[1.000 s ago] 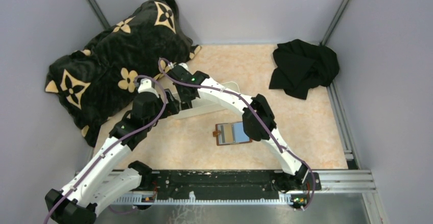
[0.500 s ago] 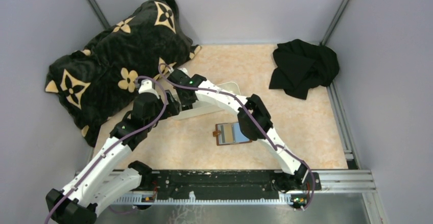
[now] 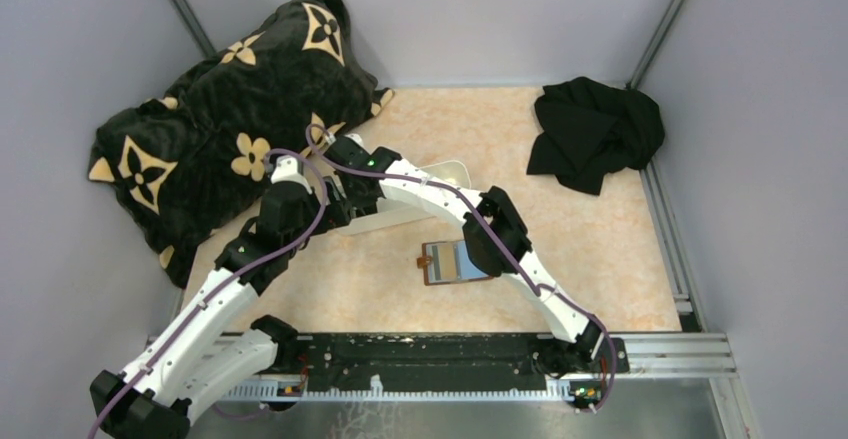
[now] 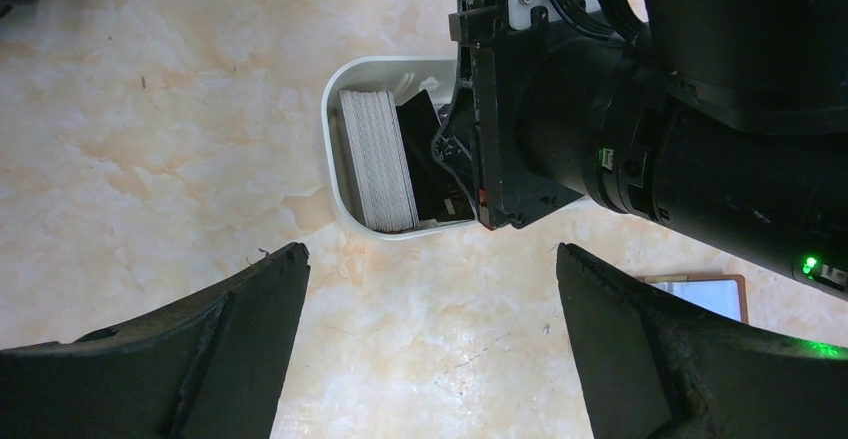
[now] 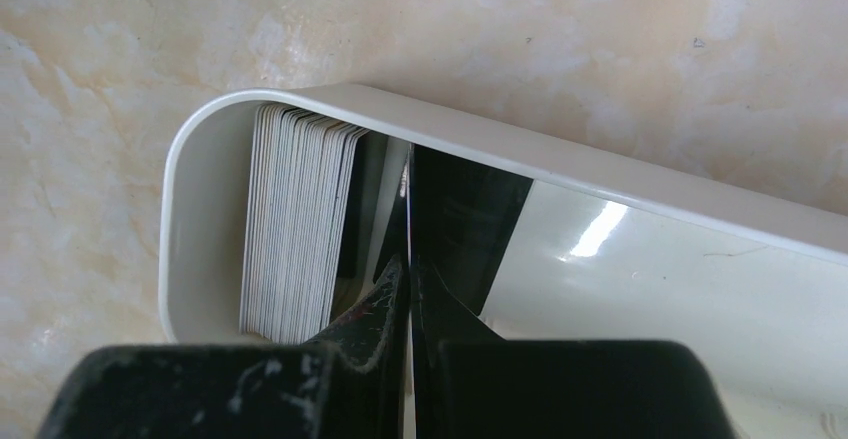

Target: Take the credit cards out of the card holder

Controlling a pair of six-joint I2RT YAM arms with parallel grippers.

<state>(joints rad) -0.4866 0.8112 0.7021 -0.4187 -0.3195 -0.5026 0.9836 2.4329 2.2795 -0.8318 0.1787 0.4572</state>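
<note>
The card holder (image 3: 447,263) lies open on the table, brown edge and blue-grey inside, with my right arm over its right part; one corner (image 4: 705,292) shows in the left wrist view. My right gripper (image 5: 410,269) is down in the left end of the long white tray (image 5: 600,174), shut on a thin dark credit card (image 5: 455,214) held edge-on. Next to it a stack of pale cards (image 5: 295,219) stands on edge against the tray's end wall. My left gripper (image 4: 430,259) hangs open over bare table just in front of the tray (image 4: 330,159).
A black cushion with gold flowers (image 3: 230,109) fills the back left corner. A crumpled black cloth (image 3: 595,129) lies at the back right. Grey walls enclose the table, and a black rail (image 3: 430,354) runs along the near edge.
My right arm has shifted a little to the left and down, bringing the gripper further toward the tray's left end. The left arm has stayed put.
</note>
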